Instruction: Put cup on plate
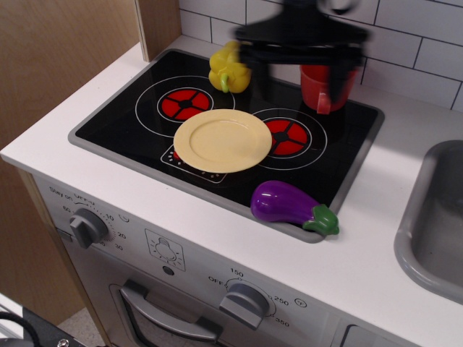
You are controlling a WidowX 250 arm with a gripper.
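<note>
Gripper: black, motion-blurred, fingers spread wide, hanging above back of stove.
Cup: red, upright, partly behind gripper.
Plate: pale yellow, w/ nothing on it, btwn burners.

The plate lies mid-stove; the cup behind-right (pepper behind, eggplant front-right).

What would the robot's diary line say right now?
gripper: open, blurred, above stove near red cup | cup: on stove, not gripped | yellow plate: bare
</note>
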